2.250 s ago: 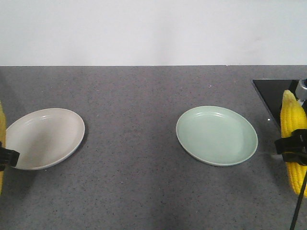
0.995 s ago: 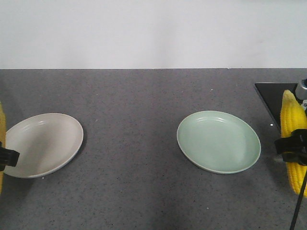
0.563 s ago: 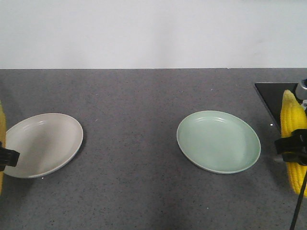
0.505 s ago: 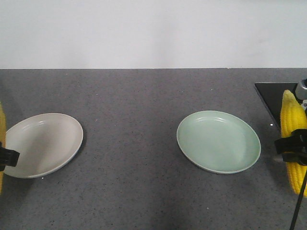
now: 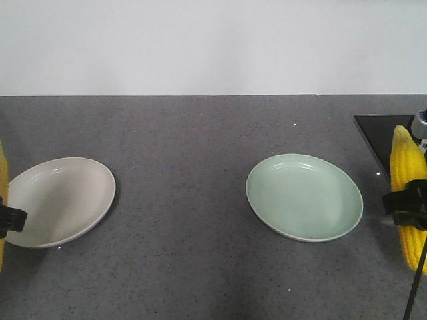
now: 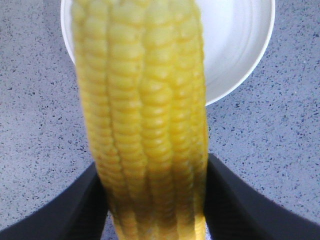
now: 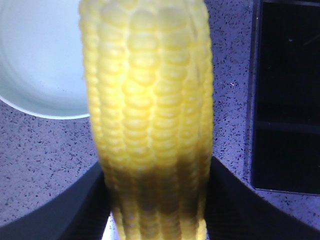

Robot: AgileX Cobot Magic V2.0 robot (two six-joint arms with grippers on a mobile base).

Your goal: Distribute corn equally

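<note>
Each arm holds one corn cob. At the far left edge of the front view, my left gripper point(image 5: 5, 220) is shut on a yellow cob point(image 5: 2, 175), just beside the beige plate point(image 5: 63, 200). In the left wrist view the cob point(image 6: 145, 110) stands between the black fingers point(image 6: 75, 210) of the gripper point(image 6: 155, 200), its tip over the white-looking plate point(image 6: 247, 60). On the right, my right gripper point(image 5: 407, 211) is shut on a second cob point(image 5: 405, 163), to the right of the green plate point(image 5: 303, 197). The right wrist view shows that cob point(image 7: 150, 95) clamped in the gripper point(image 7: 157, 200), with the green plate point(image 7: 35, 65) to its left.
Both plates lie on a grey speckled countertop point(image 5: 180, 220) with a white wall behind. A black rectangular panel point(image 5: 375, 130) sits at the back right corner, also seen as a dark panel point(image 7: 287, 95) right of the held cob.
Between the earliest frame and one second ago the whole scene slid slightly down in the front view. Since then nothing has moved; both grippers keep their cobs.
</note>
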